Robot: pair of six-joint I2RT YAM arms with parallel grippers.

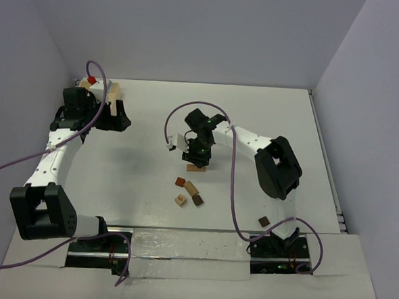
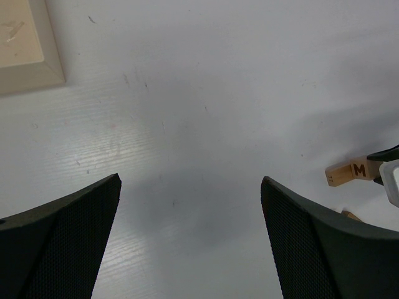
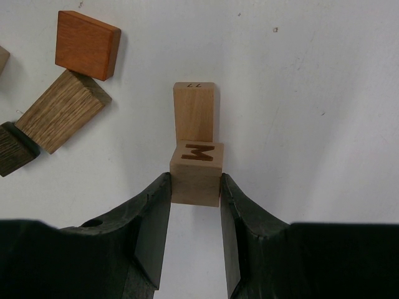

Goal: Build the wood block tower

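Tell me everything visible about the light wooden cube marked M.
The light tan wooden cube has smooth faces and a dark burnt-in M on the face toward the wrist camera. It is clamped on two opposite sides by the right gripper. It overlaps one end of a tan wooden bar; whether they touch cannot be told.

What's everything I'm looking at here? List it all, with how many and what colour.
M block: one, light tan, between the right gripper's fingers.
tan bar: one, light tan, flat on the table just beyond the M block.
loose blocks: four, reddish-brown, tan, dark brown, pale lettered; clustered mid-table.
lone block: one, dark brown, near the right arm's base.
wooden box: one, pale, far left.
red cap: one, beside the box.
table: one, white.
cables: two, purple, along the arms.
left gripper: black, open, near the box.
right gripper: black, shut on the M block.
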